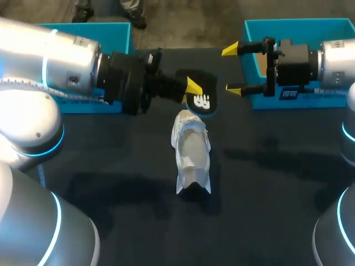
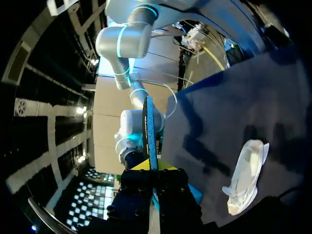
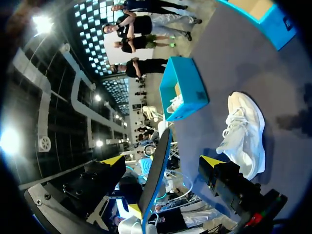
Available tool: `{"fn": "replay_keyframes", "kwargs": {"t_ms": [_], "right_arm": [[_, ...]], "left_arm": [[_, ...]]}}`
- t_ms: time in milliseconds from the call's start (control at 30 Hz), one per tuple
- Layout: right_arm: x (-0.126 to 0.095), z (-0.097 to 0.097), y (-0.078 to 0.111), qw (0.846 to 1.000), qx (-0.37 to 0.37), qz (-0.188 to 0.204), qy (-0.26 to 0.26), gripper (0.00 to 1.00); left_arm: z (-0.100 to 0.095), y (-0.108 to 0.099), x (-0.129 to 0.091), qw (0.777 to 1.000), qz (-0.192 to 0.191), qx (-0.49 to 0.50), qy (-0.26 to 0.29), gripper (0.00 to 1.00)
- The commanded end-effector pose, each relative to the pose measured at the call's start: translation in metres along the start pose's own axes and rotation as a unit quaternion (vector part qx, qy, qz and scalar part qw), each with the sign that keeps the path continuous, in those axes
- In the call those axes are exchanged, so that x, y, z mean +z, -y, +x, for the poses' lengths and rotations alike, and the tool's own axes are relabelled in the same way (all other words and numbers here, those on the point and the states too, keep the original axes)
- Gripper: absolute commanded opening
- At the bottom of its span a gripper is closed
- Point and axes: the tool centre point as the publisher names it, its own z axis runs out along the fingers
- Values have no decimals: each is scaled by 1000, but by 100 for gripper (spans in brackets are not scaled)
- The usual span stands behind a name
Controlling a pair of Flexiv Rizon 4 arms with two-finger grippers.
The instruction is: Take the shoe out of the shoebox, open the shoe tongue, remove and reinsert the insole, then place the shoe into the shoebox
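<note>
Two blue boxes stand at the far side of the dark counter [image 1: 111, 166]: the left shoebox [image 1: 83, 25] and the right shoebox [image 1: 299, 22]. A white shoe [image 1: 191, 151] lies on the counter between them, outside both boxes. The left tool [image 1: 192, 91] is pinching a dark insole [image 1: 201, 100], held up just past the shoe's far end. The right tool [image 1: 233, 69] has its yellow tips spread wide, near the insole but not touching it

Table [image 1: 100, 166]: flat top under dark matte cover. Far edge runs straight across head view, pale floor beyond. Soft shadows lie on cover at middle and toward right side. Cover looks smooth, unwrinkled.
</note>
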Motion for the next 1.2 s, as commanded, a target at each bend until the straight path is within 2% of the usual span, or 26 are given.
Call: {"fn": "replay_keyframes", "kwargs": {"t_ms": [33, 200, 367, 500, 800, 833, 867, 900, 967, 1200], "right_arm": [[0, 3, 9, 1000, -2, -4, -6, 100], [5, 9, 21, 1000, -8, 13, -11, 100], [13, 14, 34, 999, -11, 30, -8, 100], [16, 16, 40, 999, -12, 36, -9, 100], [26, 16, 53, 999, -8, 47, -12, 100], [26, 15, 53, 999, -7, 46, -12, 92], [27, 14, 54, 999, -5, 46, -13, 75], [27, 13, 55, 999, -5, 46, -14, 63], [28, 11, 56, 999, -2, 47, -15, 49], [28, 7, 54, 999, 3, 43, -16, 26]], "left_arm": [[11, 1, 2, 996, -11, 85, 20, 0], [25, -3, 5, 992, -11, 127, 24, 0], [32, -10, 13, 983, -28, 177, 49, 0], [34, -12, 21, 975, -32, 215, 53, 0], [33, -14, 37, 974, -35, 214, 69, 0], [34, -15, 37, 974, -37, 212, 72, 0], [33, -15, 37, 974, -37, 212, 72, 0], [33, -15, 38, 974, -37, 210, 72, 0], [33, -16, 37, 974, -39, 211, 74, 0], [32, -14, 35, 973, -42, 212, 78, 0]]}}
